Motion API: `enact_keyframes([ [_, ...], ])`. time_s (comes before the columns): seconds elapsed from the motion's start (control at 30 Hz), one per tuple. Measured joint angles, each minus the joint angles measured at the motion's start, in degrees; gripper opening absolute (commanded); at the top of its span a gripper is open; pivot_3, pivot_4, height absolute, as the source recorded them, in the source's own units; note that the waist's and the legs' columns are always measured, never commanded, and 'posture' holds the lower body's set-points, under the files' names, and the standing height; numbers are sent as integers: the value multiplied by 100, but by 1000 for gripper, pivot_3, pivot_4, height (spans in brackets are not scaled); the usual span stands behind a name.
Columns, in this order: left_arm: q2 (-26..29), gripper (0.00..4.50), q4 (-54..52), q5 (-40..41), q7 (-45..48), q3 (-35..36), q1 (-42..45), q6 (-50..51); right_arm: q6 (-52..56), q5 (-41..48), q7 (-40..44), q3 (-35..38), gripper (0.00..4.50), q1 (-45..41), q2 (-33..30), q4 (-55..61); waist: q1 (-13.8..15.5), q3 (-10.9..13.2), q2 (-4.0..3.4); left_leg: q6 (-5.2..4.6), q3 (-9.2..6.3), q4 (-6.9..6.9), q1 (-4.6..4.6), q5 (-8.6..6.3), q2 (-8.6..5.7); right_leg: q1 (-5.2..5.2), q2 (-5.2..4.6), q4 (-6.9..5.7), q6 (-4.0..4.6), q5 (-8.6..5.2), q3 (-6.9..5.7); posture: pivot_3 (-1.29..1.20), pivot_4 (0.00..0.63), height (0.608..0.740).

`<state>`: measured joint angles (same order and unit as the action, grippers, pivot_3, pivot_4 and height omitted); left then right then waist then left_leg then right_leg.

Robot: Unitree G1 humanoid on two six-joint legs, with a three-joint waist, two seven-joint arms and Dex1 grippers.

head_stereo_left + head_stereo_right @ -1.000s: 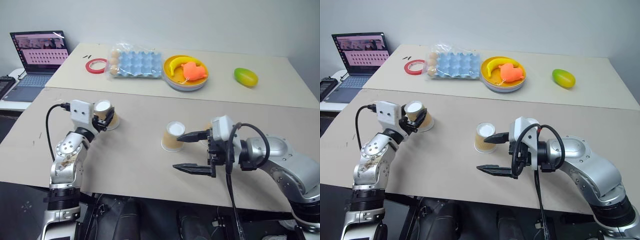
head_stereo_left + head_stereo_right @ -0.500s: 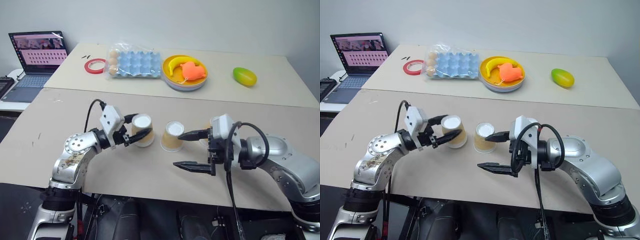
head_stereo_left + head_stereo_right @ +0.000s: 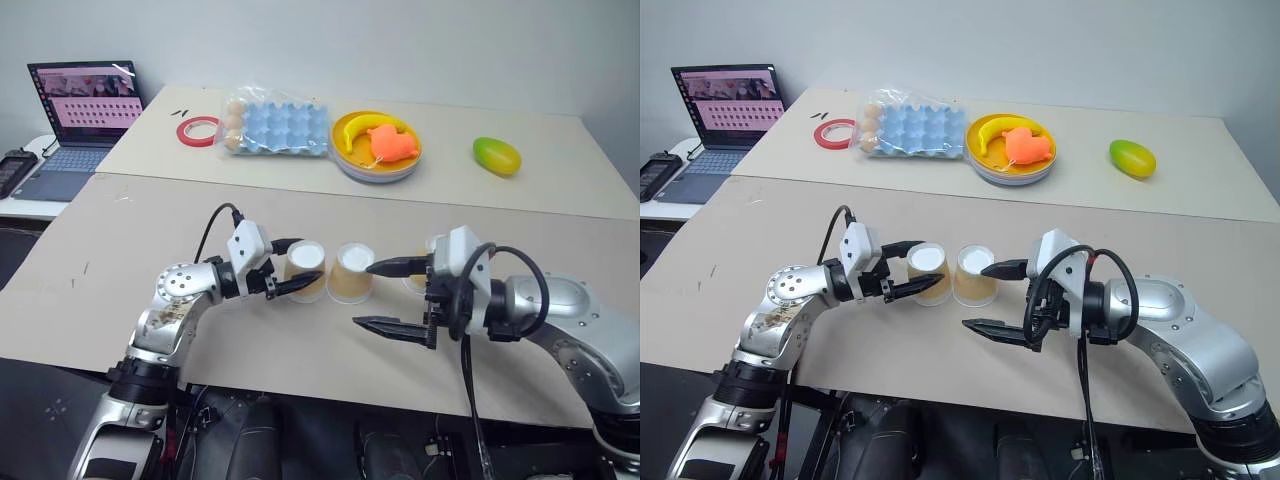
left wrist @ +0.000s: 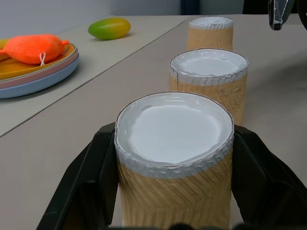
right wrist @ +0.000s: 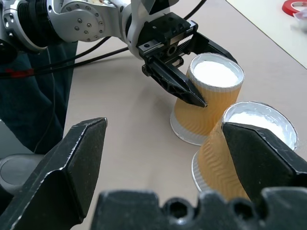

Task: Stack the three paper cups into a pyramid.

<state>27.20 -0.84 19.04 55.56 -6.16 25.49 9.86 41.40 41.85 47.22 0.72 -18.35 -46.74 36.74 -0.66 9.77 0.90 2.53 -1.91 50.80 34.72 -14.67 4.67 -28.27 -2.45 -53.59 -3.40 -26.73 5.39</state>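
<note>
Tan tabletop (image 3: 150,240) with three upside-down paper cups. Left gripper (image 3: 300,281) clasps one cup (image 3: 306,270) resting on the surface, just beside a second cup (image 3: 351,272). Right gripper (image 3: 385,296), jaws spread wide and empty, hovers near a third cup (image 4: 211,32).

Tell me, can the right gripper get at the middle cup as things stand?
Probably yes. The right gripper is open and sits right beside the middle cup, with hardly any table between them. The left gripper holds only the neighbouring cup.
</note>
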Motion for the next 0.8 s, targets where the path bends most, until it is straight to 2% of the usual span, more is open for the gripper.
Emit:
enact_keyframes([
  [0.07, -28, 3619, 40, -25, 13, -22, 43, -6, 14, 2, -2, 12, 4500, 13, -1, 10, -1, 0, 0, 0, 0, 0, 0, 0, 0, 0, 0, 0, 0, 0, 0, 0, 150, 645],
  [0.1, -36, 3784, 42, -60, 17, -35, 51, -9, 23, 2, -2, 13, 4500, 22, -1, 26, -2, 0, 0, 0, 0, 0, 0, 0, 0, 0, 0, 0, 0, 0, 0, 0, 150, 645],
  [0.17, -41, 4470, 124, -128, 31, -168, 43, 36, 26, 1, -2, 18, 4500, 32, 0, 59, -11, 0, 0, 0, 0, 0, 2, 0, 0, -3, 0, 0, 0, 0, 0, 0, 150, 645],
  [0.43, 111, 4493, -166, -56, 112, -175, 25, 385, 28, 3, 18, 38, 4500, 81, -3, 84, -43, 1, 0, -1, 0, -1, 1, 0, 1, -4, 1, -1, 0, 0, 0, 0, 150, 645],
  [0.53, 402, 4493, -571, 209, 169, -6, 20, 803, 30, 44, 65, 140, 4500, 195, -58, 70, -41, 2, -1, -1, 0, -1, 3, 0, 2, -5, 1, -1, 0, 0, 0, 0, 150, 645],
  [0.7, 1024, 4493, -1326, 905, 210, 643, -65, 1667, 23, 77, 303, 553, 4500, 962, -387, -219, -30, 3, -2, -1, 1, -1, 1, 0, 2, -3, 1, 3, -1, 0, 0, 0, 150, 645],
  [0.8, 1325, 4493, -1710, 1335, 194, 934, -107, 2185, -114, -266, 511, 703, 4500, 1554, -705, -490, -18, 3, -1, -1, 1, 0, 0, 0, 2, -3, 1, 3, -1, -1, 0, 0, 150, 645],
])
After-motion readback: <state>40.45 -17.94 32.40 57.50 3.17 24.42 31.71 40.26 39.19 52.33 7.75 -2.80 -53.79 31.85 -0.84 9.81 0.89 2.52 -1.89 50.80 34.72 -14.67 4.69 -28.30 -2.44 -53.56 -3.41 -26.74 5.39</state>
